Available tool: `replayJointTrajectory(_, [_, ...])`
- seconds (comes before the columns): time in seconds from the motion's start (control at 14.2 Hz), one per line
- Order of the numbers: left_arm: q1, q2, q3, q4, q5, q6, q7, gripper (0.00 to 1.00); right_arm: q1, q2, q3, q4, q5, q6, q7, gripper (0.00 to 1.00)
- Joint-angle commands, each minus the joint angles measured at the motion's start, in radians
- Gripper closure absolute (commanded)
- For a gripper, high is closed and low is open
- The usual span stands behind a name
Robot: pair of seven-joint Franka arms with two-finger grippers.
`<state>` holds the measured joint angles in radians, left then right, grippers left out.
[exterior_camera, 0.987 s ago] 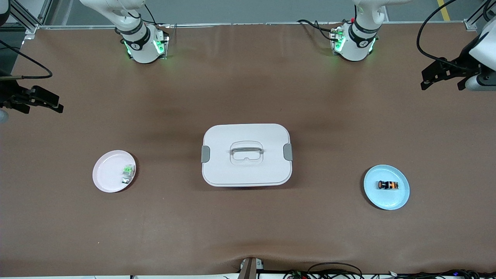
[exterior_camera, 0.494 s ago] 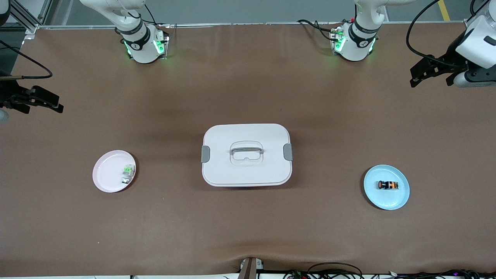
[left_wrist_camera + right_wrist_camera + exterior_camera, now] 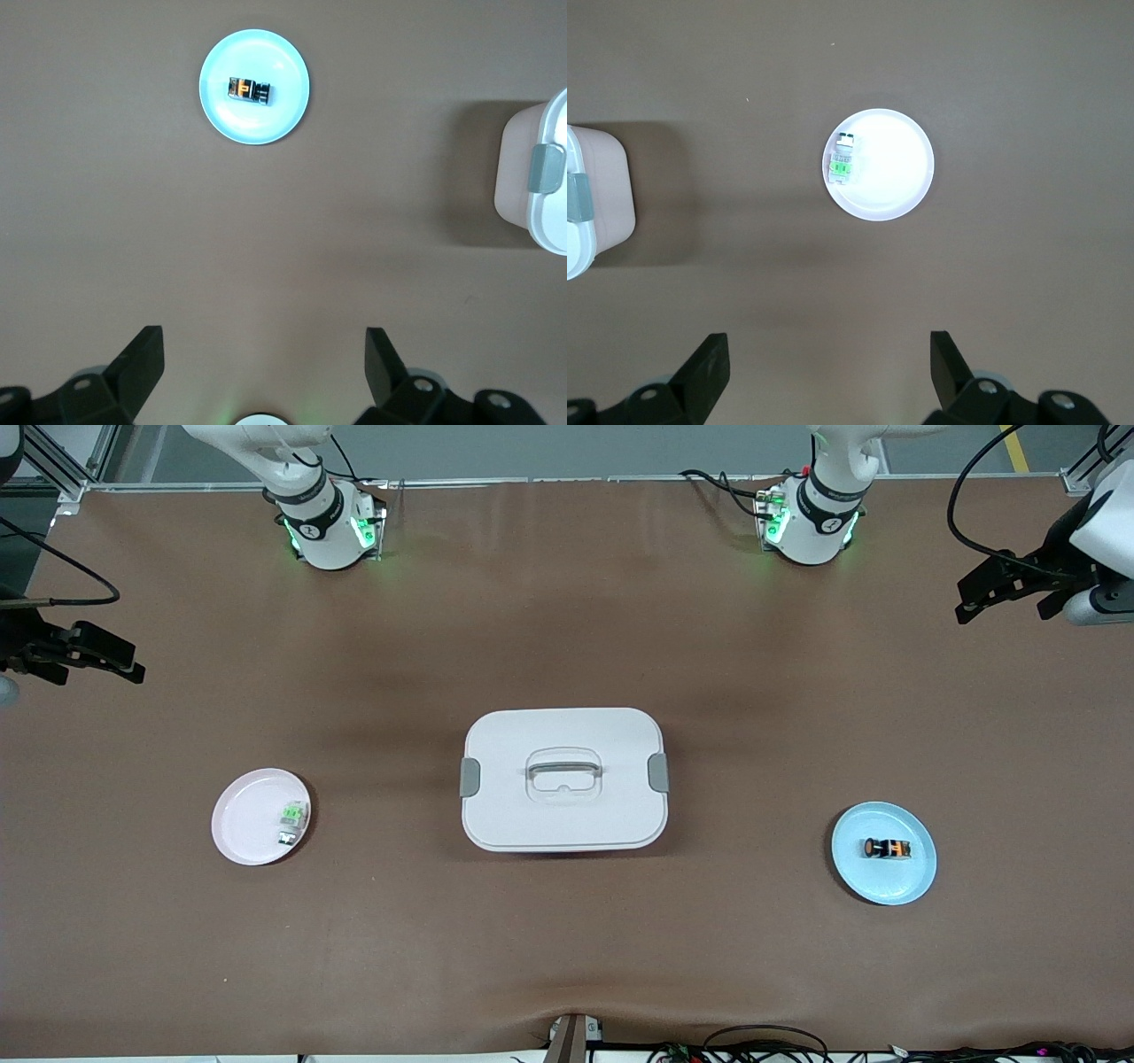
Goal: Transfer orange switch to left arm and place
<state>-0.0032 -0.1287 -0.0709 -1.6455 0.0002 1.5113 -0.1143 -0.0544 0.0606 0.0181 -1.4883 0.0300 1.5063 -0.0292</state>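
Note:
The orange switch (image 3: 887, 849) lies on its side on a blue plate (image 3: 886, 887) toward the left arm's end of the table. It also shows in the left wrist view (image 3: 249, 89). The white box (image 3: 563, 806) stands at the table's middle, lid on. My left gripper (image 3: 1001, 611) is open and empty, high over the table's edge at the left arm's end, apart from the switch. My right gripper (image 3: 99, 673) is open and empty, over the table's edge at the right arm's end.
A pink plate (image 3: 241, 824) with a green-and-silver small switch (image 3: 291, 821) lies toward the right arm's end, as the right wrist view (image 3: 842, 159) shows. The box's corner shows in both wrist views (image 3: 532, 190) (image 3: 598, 199). Bare brown table surrounds the plates.
My left gripper swung toward the table's middle, then back toward the table's end, and stays open. The right arm, plates, switches and box have not moved.

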Motion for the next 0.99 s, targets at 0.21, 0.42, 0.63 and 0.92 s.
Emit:
replayJointTrajectory(0.21, [-0.004,0.008,0.003,0.032,0.009,-0.026,0.008,0.00,-0.004,-0.031,0.000,-0.032,0.008,0.015,0.009,0.00])
replayJointTrajectory(0.42, [-0.006,0.008,0.002,0.032,0.009,-0.026,0.008,0.00,-0.004,-0.033,0.000,-0.033,0.008,0.017,0.009,0.00])
replayJointTrajectory(0.63, [-0.009,0.014,-0.003,0.033,0.010,-0.028,0.008,0.00,-0.004,-0.033,-0.001,-0.033,0.008,0.017,0.009,0.00])
replayJointTrajectory(0.92, [-0.009,0.014,-0.003,0.033,0.011,-0.026,0.008,0.00,-0.004,-0.033,-0.001,-0.033,0.008,0.017,0.009,0.00])
